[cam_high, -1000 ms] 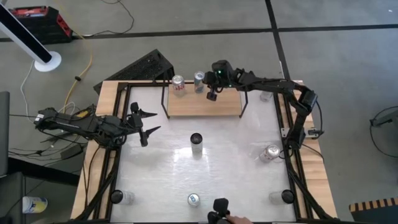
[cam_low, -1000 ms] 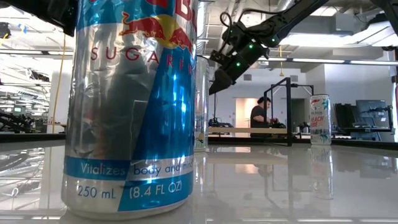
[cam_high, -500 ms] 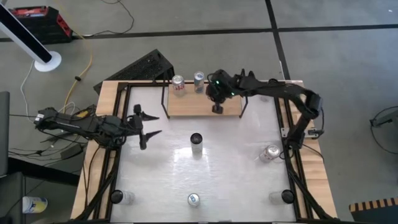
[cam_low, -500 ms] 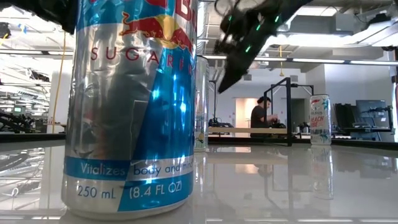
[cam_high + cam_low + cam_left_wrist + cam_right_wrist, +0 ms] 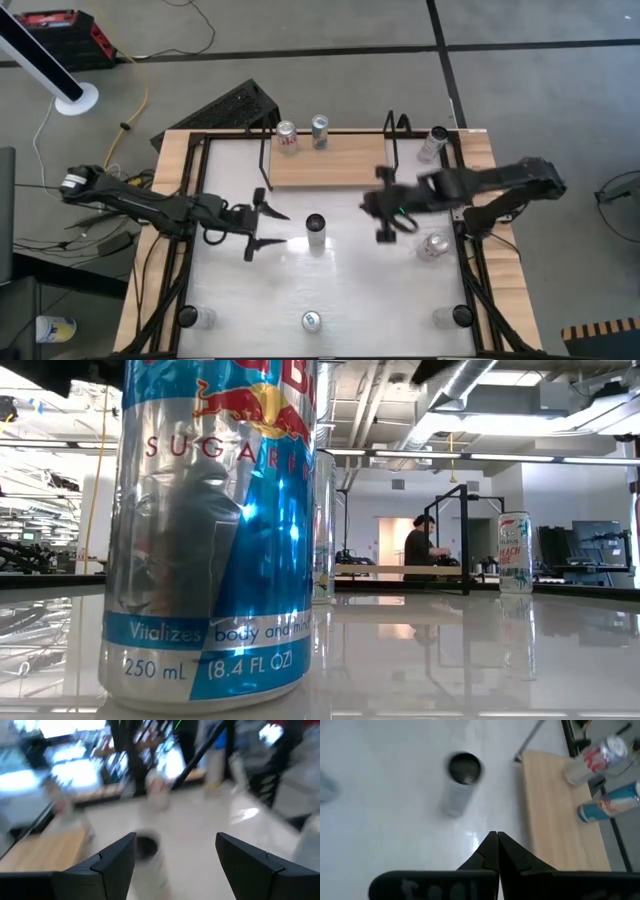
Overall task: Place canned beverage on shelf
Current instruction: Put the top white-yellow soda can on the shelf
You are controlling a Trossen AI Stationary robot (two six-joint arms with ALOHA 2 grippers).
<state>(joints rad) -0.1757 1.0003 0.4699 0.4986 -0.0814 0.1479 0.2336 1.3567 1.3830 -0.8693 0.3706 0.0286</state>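
a: status of right pincer (image 5: 383, 228)?
b: pulled off the shelf (image 5: 330, 166), fingers pressed together, empty; two cans stand there.
a: left pincer (image 5: 268, 228)?
b: spread wide, moved beside the centre can (image 5: 316, 229) on the tabletop (image 5: 350, 290); probably the next pick.

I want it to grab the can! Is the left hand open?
Open. The left hand has its two fingers spread apart, pointing at the middle can.
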